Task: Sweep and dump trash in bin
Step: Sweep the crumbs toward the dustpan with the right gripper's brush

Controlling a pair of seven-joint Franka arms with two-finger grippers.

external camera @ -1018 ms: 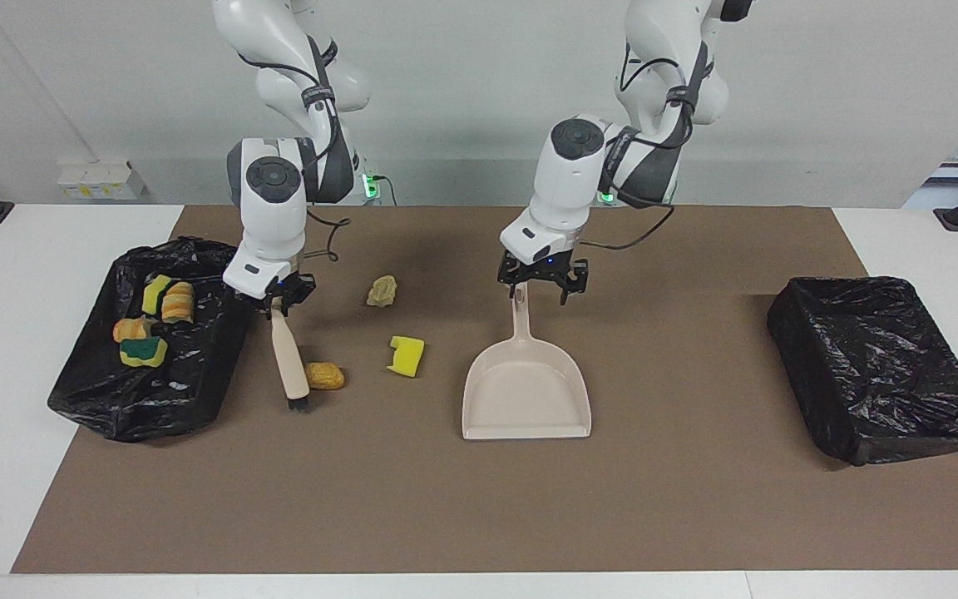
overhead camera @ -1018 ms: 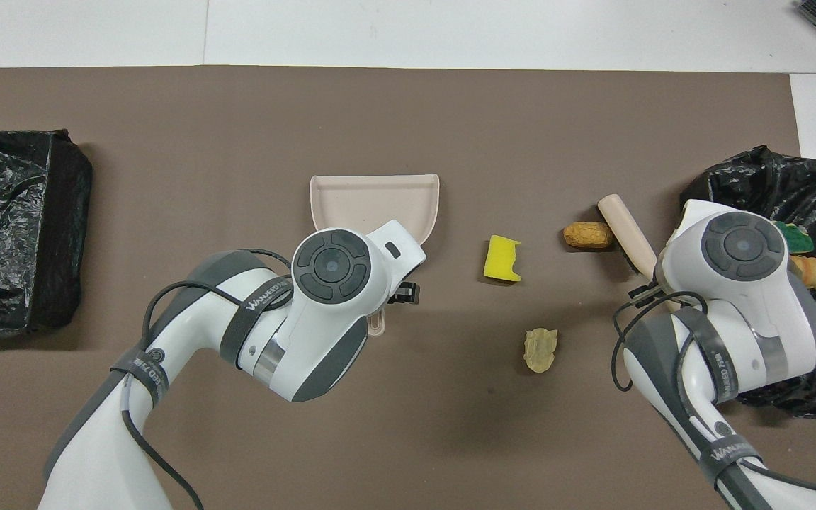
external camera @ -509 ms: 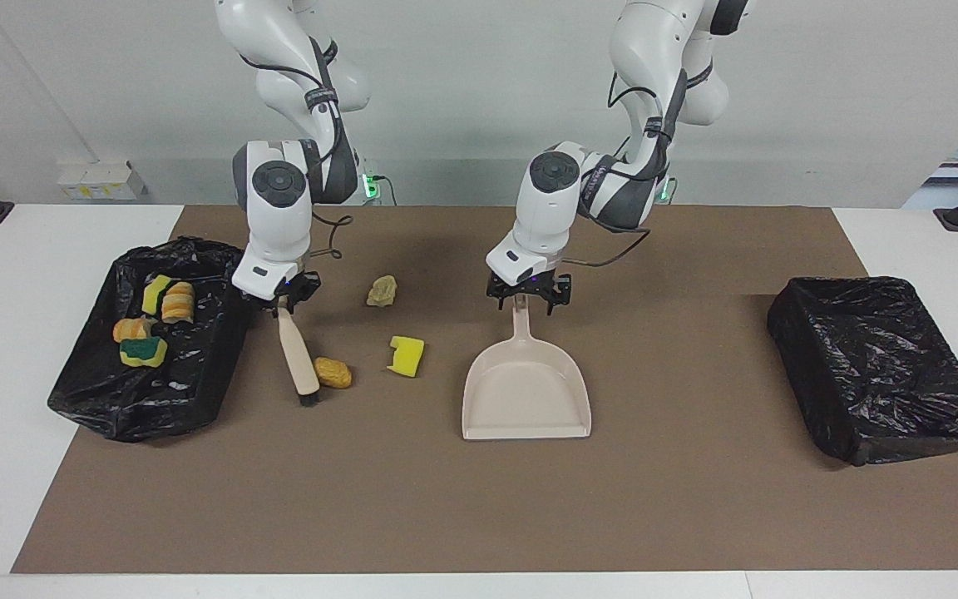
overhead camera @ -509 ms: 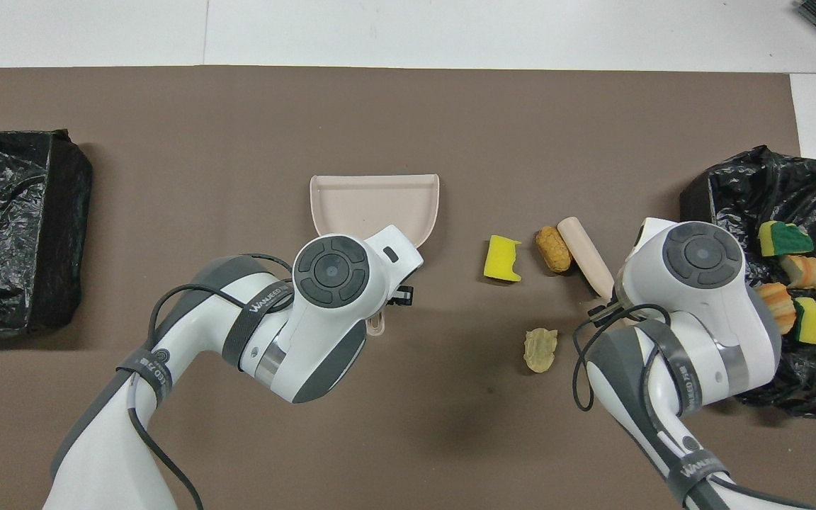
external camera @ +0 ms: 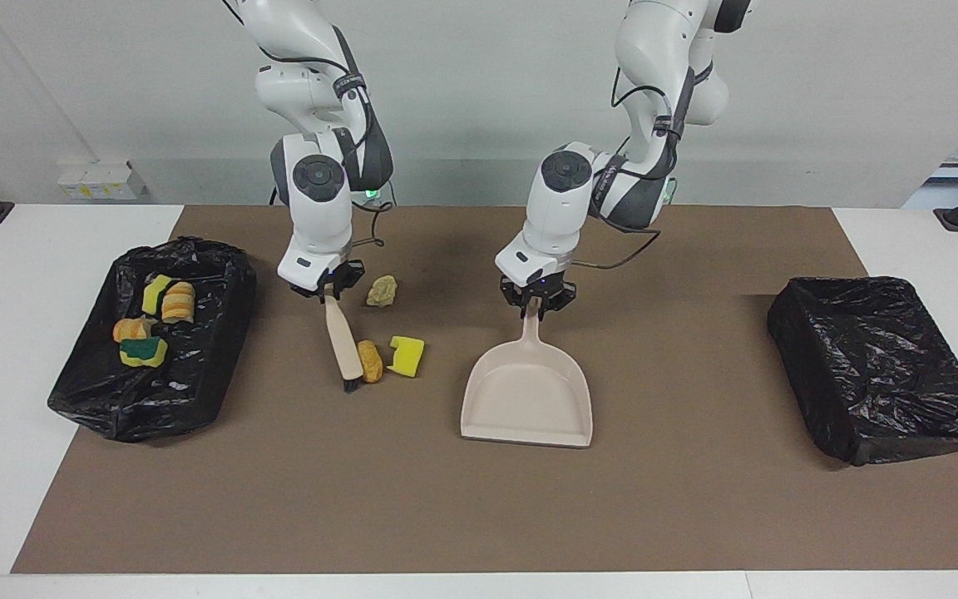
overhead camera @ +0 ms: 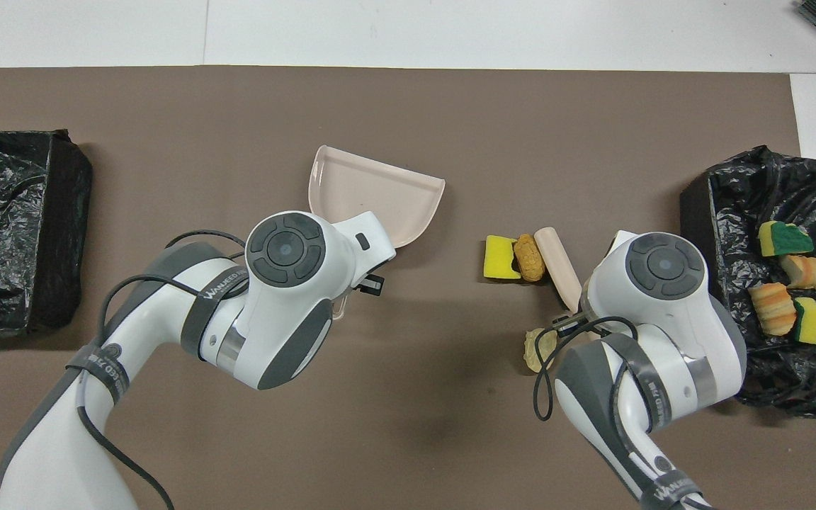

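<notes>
Facing view: the right gripper [external camera: 330, 293] is clenched on the brush [external camera: 343, 345], whose tip touches a brown bread lump [external camera: 370, 361] beside a yellow sponge [external camera: 407, 355]. The left gripper [external camera: 536, 304] grips the dustpan [external camera: 527, 393] handle. Four pieces sit in the black bin [external camera: 196, 374].
</notes>
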